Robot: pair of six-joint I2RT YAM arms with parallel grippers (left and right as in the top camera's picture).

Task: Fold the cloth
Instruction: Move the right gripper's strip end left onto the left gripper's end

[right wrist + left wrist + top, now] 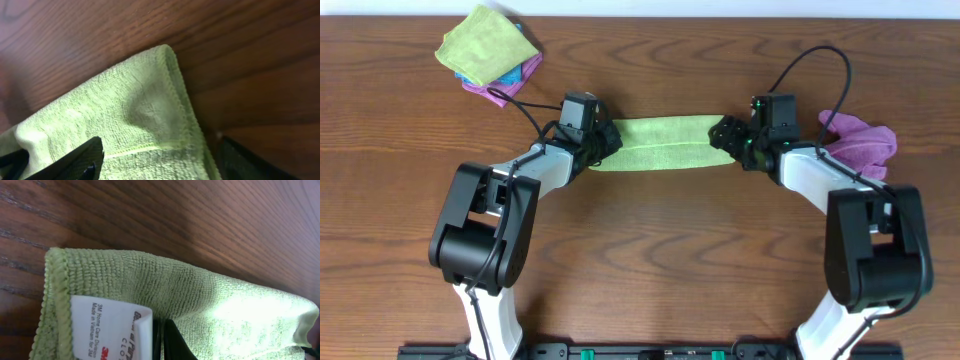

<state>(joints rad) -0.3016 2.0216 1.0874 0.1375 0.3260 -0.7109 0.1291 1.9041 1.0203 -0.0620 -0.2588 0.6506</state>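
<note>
A light green cloth (pixel 660 143) lies on the wooden table as a long narrow strip, doubled over, between my two grippers. My left gripper (pixel 603 140) is at the strip's left end. In the left wrist view its dark fingers (pixel 167 345) are pressed close together on the cloth (pixel 150 280) beside a white label (pixel 112 327). My right gripper (pixel 725 137) is at the strip's right end. In the right wrist view its fingers (pixel 165 165) are spread wide, with the cloth's corner (pixel 125 115) lying flat between them.
A stack of folded cloths (pixel 488 50), yellow-green on top of blue and pink, sits at the back left. A crumpled purple cloth (pixel 860 140) lies by my right arm. Black cables loop behind both wrists.
</note>
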